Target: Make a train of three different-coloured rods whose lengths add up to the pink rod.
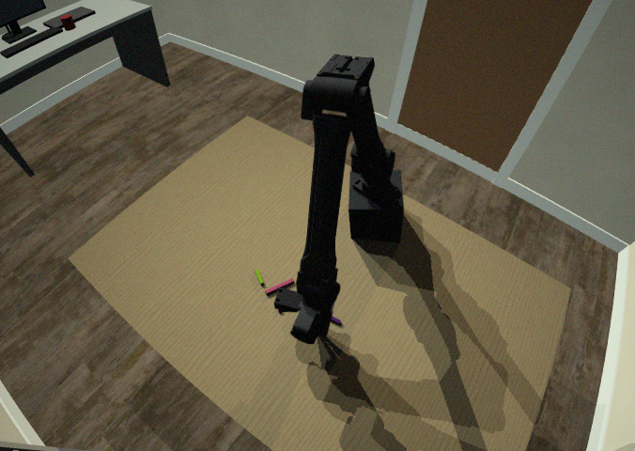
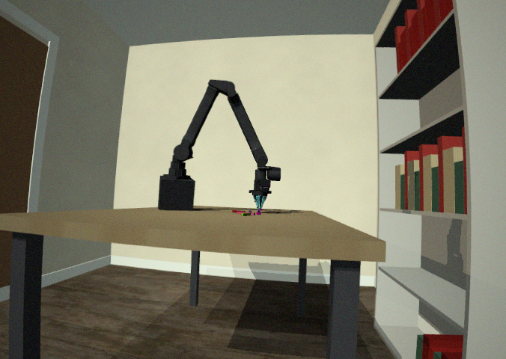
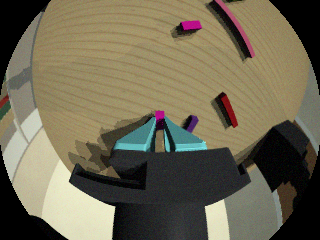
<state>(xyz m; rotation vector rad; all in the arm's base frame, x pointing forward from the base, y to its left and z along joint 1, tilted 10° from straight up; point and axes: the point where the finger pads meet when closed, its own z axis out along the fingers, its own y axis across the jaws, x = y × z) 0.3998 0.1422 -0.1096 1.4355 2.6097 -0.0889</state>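
Observation:
My gripper [image 3: 159, 120] [image 2: 259, 209] points down and is shut on a small magenta rod [image 3: 160, 115], low over the table; whether this rod touches the table I cannot tell. A second magenta rod [image 3: 191, 25] lies apart, toward the top of the wrist view. The pink rod [image 3: 236, 30] [image 1: 279, 287] lies at its upper right. A red rod [image 3: 229, 111] lies right of the fingers. A purple rod [image 3: 192, 123] [image 1: 335, 320] lies just right of the fingertips, partly hidden by a finger. A lime rod [image 1: 259, 277] [image 2: 245, 214] lies near one end of the pink rod.
The rods lie on the wooden table [image 1: 169, 223] [image 2: 114, 226]. The arm's black base [image 1: 375, 212] [image 2: 177, 192] stands on it. In the top view the arm hides part of the table around the gripper. A bookshelf [image 2: 423, 210] and a desk [image 1: 57, 45] stand away from the table.

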